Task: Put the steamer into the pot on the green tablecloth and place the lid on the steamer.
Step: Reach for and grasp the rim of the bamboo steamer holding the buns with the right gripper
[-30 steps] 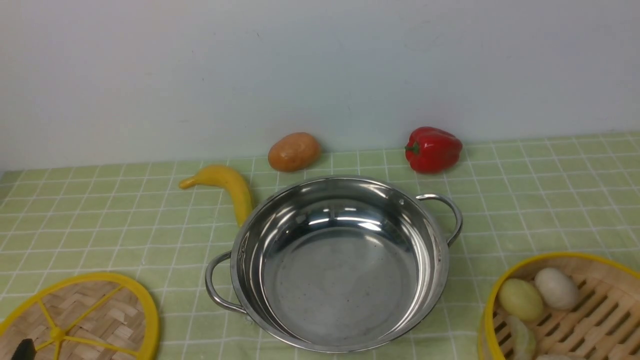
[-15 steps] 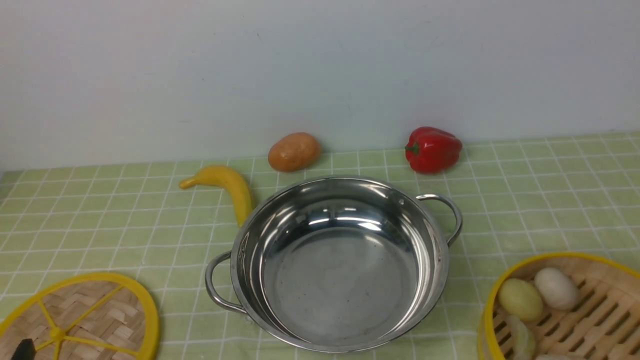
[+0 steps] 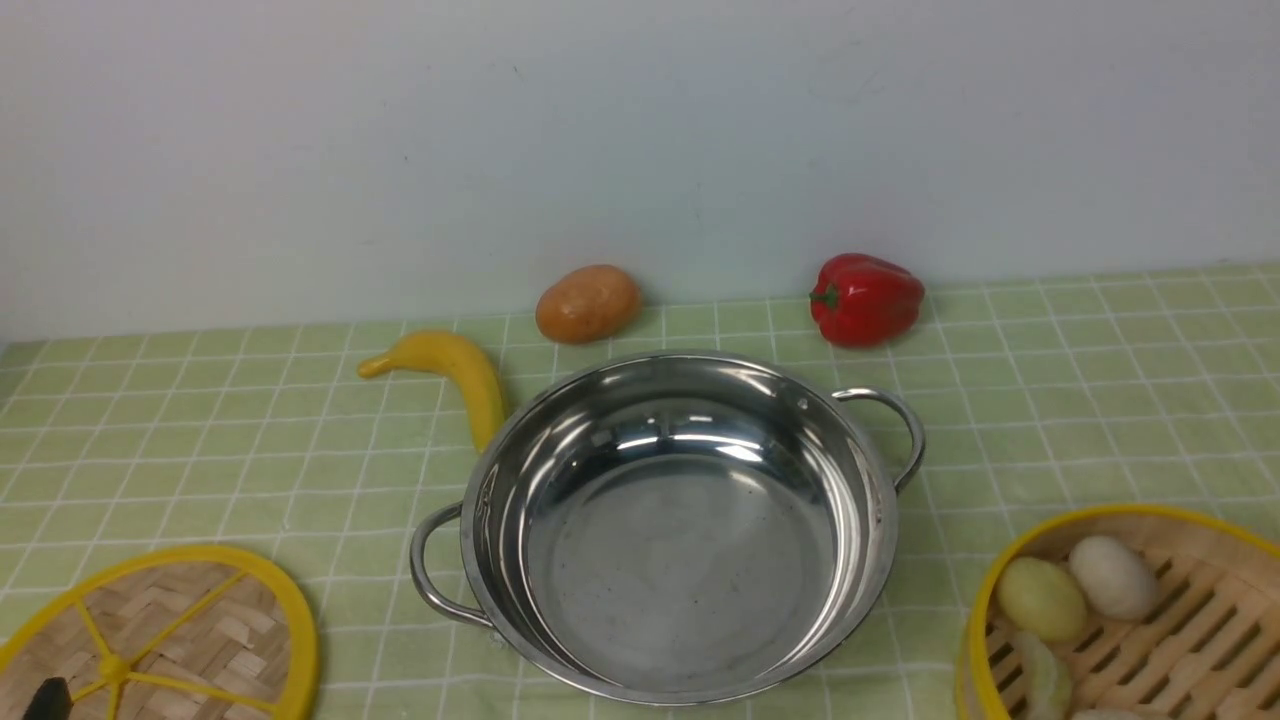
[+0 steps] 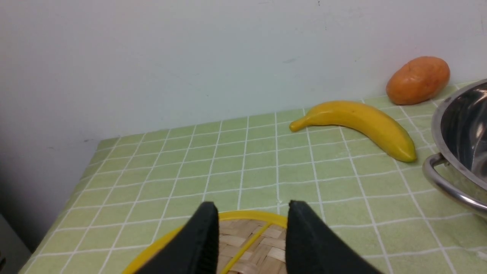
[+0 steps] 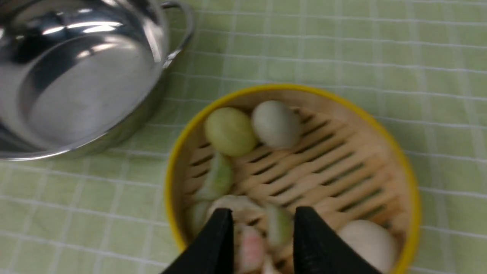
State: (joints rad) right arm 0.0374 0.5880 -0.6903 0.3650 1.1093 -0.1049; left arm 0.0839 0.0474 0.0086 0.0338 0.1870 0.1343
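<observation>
1. Right gripper hangs just over the steamer, jaws spread, gripping nothing; the basket sits at the near right corner of the green tablecloth, so this looks like the right arm's job
2. Round basket, no long axis; the pot, mid-cloth, lies to its left, apart
3. Steamer carries a green ball, a white ball and dumpling-like bits; nothing in the pot
4. Left gripper, jaws parted and holding nothing, hovers over the lid at the near left corner
</observation>
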